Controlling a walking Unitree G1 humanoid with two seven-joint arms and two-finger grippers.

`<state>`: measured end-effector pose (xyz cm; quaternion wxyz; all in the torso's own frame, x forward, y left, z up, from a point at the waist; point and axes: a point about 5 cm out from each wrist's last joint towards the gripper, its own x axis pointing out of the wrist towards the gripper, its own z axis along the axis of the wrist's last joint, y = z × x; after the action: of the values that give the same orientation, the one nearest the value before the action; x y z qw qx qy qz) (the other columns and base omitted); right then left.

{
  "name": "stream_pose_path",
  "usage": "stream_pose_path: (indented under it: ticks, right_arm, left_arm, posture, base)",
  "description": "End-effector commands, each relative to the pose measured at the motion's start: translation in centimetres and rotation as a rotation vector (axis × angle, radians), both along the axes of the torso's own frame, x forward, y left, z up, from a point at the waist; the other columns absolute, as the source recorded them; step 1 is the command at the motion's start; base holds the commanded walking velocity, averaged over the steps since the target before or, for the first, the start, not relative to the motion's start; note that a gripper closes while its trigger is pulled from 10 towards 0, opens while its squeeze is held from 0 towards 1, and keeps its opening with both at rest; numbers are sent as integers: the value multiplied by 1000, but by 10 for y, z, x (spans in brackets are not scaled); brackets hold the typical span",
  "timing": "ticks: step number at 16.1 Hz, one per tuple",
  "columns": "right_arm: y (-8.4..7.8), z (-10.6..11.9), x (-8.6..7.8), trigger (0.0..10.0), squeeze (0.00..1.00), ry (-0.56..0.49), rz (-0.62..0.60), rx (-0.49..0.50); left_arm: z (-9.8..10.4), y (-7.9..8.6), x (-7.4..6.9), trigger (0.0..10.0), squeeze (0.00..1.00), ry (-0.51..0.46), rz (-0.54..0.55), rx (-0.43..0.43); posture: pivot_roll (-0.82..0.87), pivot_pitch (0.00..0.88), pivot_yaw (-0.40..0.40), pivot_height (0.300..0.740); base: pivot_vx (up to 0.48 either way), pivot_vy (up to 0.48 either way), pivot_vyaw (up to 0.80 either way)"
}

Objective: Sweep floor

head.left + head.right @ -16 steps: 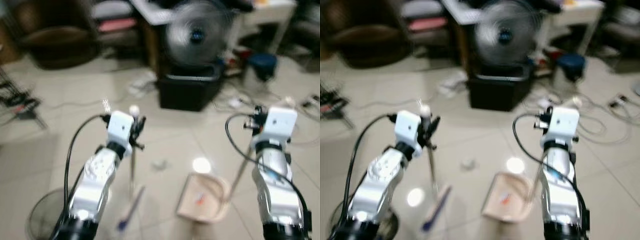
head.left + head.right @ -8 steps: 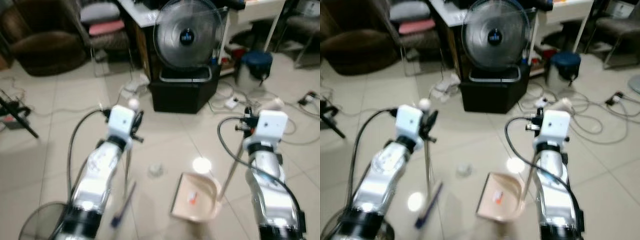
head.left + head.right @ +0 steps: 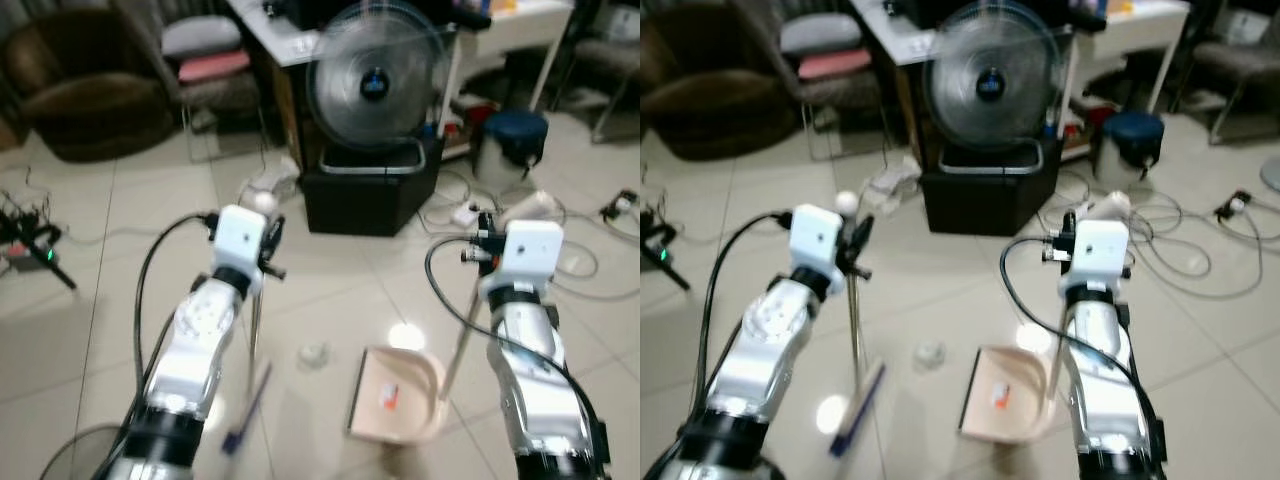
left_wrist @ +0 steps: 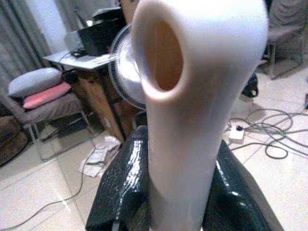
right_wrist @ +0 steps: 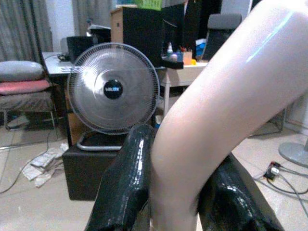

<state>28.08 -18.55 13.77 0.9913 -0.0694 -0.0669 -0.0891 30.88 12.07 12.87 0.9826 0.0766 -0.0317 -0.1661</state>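
Item, floor-sweeping set in use: the broom (image 3: 854, 330) is being gripped near the top of its pale handle by the left gripper (image 3: 852, 238), whose black fingers (image 4: 122, 192) are being pressed against both sides of the shaft, so that the blue brush head (image 3: 855, 410) is being kept on the tiles at about 7 o'clock from the debris; the handle is being held close to upright, presumably so the head can be dragged sideways. The dustpan (image 3: 1002, 392) is being held by its long stem in the right gripper (image 3: 1080, 225), fingers (image 5: 126, 183) being clamped round the curved handle end, with the pan resting flat on the floor and its mouth being faced toward 9 o'clock, evidently to receive what is being pushed across. A small orange scrap (image 3: 1000, 397) is already lying inside the pan. A crumpled pale bit of litter (image 3: 929, 352) is lying on the tiles between brush head and pan, just apart from the pan's open edge. A standing fan (image 3: 990, 85) on a black box is being noted at 12 o'clock, with loose cables (image 3: 1200, 250) trailing at 2 o'clock
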Motion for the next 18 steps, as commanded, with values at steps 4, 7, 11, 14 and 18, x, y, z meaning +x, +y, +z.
stream_pose_path:
  ticks: [4, 7, 11, 14, 18]
  right_arm:
    - [3, 8, 3, 10000, 0, -38, 9, -22]
    - [1, 7, 2, 10000, 0, -46, -6, -15]
    - [-1, 7, 0, 10000, 0, -50, -27, -7]
    - [-1, 5, 0, 10000, 0, -50, -32, 1]
    - [-1, 3, -1, 10000, 0, -45, -39, 6]
  left_arm:
    - [11, 1, 5, 10000, 0, -49, -9, -4]
    - [11, -1, 5, 10000, 0, -49, -18, -3]
    - [11, -2, 6, 10000, 0, -48, -28, -3]
    - [11, -2, 6, 10000, 0, -49, -30, -1]
    - [10, -2, 6, 10000, 0, -47, -35, -1]
  posture:
    - [-61, 1, 82, 740]
    - [-61, 2, 87, 740]
    - [-63, 2, 93, 740]
    - [-63, 5, 97, 740]
    - [-64, 11, 100, 740]
  base:
    - [353, 0, 0]
    - [354, 0, 0]
    - [356, 0, 0]
    - [355, 0, 0]
    - [354, 0, 0]
